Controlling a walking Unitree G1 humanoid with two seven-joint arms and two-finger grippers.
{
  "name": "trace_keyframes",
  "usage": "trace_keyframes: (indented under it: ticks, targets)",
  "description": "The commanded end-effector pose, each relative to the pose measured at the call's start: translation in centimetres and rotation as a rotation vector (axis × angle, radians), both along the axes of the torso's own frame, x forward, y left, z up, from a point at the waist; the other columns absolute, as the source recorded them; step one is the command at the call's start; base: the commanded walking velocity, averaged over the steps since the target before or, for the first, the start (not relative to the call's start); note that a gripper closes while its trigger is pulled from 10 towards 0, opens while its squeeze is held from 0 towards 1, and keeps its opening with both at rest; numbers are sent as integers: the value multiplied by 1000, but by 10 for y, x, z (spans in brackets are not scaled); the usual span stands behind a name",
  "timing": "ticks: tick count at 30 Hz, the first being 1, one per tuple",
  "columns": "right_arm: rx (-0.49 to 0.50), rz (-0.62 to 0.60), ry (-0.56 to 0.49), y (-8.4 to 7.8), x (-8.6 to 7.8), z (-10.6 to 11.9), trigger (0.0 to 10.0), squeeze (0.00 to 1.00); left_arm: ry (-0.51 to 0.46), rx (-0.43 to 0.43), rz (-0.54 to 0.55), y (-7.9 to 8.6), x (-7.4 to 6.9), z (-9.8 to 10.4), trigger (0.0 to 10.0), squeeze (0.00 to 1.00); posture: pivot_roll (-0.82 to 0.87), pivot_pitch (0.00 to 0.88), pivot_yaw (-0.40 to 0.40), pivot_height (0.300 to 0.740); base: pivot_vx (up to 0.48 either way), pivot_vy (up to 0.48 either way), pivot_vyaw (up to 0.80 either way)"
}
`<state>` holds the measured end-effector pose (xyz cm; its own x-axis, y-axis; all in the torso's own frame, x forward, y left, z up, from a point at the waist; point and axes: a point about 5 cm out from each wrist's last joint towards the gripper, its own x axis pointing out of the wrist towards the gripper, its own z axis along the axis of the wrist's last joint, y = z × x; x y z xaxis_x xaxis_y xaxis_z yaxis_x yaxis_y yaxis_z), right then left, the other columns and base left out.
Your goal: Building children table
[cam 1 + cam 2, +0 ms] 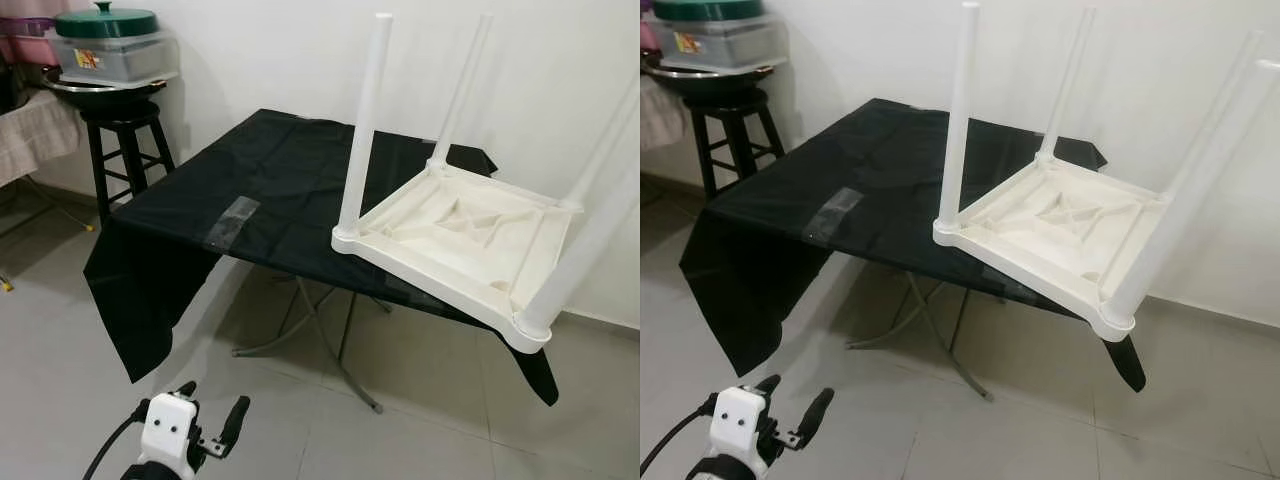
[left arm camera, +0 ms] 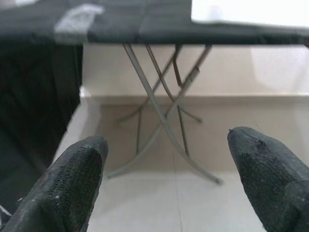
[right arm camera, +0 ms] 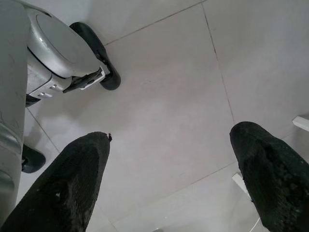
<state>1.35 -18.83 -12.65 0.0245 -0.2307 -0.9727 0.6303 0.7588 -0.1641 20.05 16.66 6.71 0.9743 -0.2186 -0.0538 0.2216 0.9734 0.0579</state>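
Left pincer (image 1: 210, 415): in front of the table at about the height of its top, its two black fingers (image 2: 72, 179) spread apart with nothing between them; it points toward the crossed grey metal legs (image 2: 161, 116) under the folding surface.

Right pincer (image 3: 169, 179): aimed down at the pale tiled floor (image 3: 169, 96), fingers held wide apart and empty; part of the robot's silver body (image 3: 53, 48) shows beside it.

Surface (image 1: 260, 190): a square folding table covered with a thin black plastic sheet, one corner of which hangs down toward the floor on the robot's left; a patch of clear tape (image 1: 230, 220) lies on the sheet.

White plastic children's table (image 1: 460, 245): lying upside down on the right part of the surface, its ribbed underside facing up; its nearest corner juts past the surface's front edge.

Table legs: four white round legs stand up from its corners, such as the near-left one (image 1: 362, 125), all already fitted and pointing upward.

Black wooden stool (image 1: 125, 150): at the far left by the white wall, apart from the surface, carrying a metal basin with a clear plastic container and green lid (image 1: 105, 40) stacked on it.
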Motion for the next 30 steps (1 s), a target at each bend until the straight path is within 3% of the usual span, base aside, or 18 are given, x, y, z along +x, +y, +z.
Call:
trace_keyframes:
  ticks: [1, 7, 17, 30]
  targets:
    - [-278, 872, -312, -50, 207, 71, 10000, 0, 3, 14, -11, -5, 1, 2, 10000, 0, 110, 0, -102, 740, 0, 0, 0]
    - [-310, 785, -364, -52, 211, 74, 10000, 0, -28, 56, -78, -16, 13, 16, 10000, 0, 105, 0, -91, 740, 0, 0, 0]
    - [-330, 784, -396, -51, 214, 76, 10000, 0, 2, 23, -156, -26, 24, 22, 10000, 0, 100, 0, -91, 740, 0, 0, 0]
    - [-307, 756, -393, -51, 213, 75, 10000, 0, 1, 43, -167, -29, 25, 26, 10000, 0, 104, 0, -97, 740, 0, 0, 0]
